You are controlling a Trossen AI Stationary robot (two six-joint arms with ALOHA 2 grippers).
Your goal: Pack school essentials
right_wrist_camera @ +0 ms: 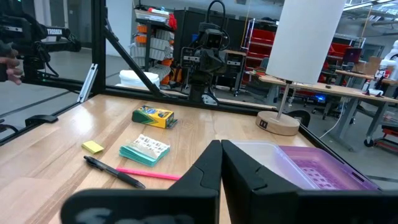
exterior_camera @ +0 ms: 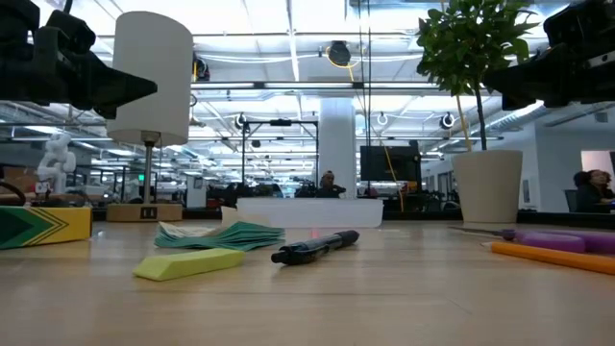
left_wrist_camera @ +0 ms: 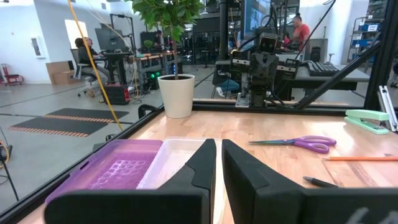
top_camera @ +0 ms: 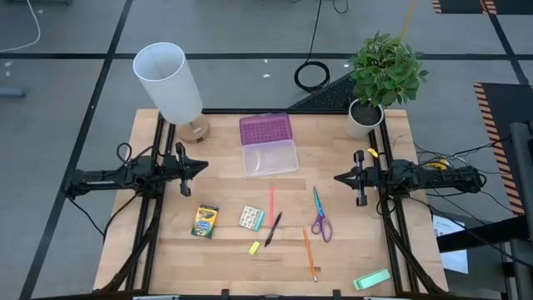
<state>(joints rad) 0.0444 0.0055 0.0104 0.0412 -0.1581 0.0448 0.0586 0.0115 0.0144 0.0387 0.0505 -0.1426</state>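
The essentials lie flat on the table's near half: a crayon box [top_camera: 205, 221], a teal-edged packet [top_camera: 251, 217], a pink pencil [top_camera: 271, 205], a black pen [top_camera: 273, 228], a tiny yellow block [top_camera: 254, 247], an orange pencil [top_camera: 310, 255] and purple-handled scissors [top_camera: 321, 217]. An open case with a purple lid [top_camera: 266, 129] and a clear tray [top_camera: 269, 157] sits at the far middle. My left gripper [top_camera: 202, 166] hovers shut at the left. My right gripper [top_camera: 339, 177] hovers shut at the right. Neither touches anything.
A white lamp [top_camera: 173, 86] stands at the far left corner and a potted plant [top_camera: 379, 77] at the far right. A pale green stapler [top_camera: 371, 279] lies at the near right corner. Bare wood lies between the two grippers, in front of the case.
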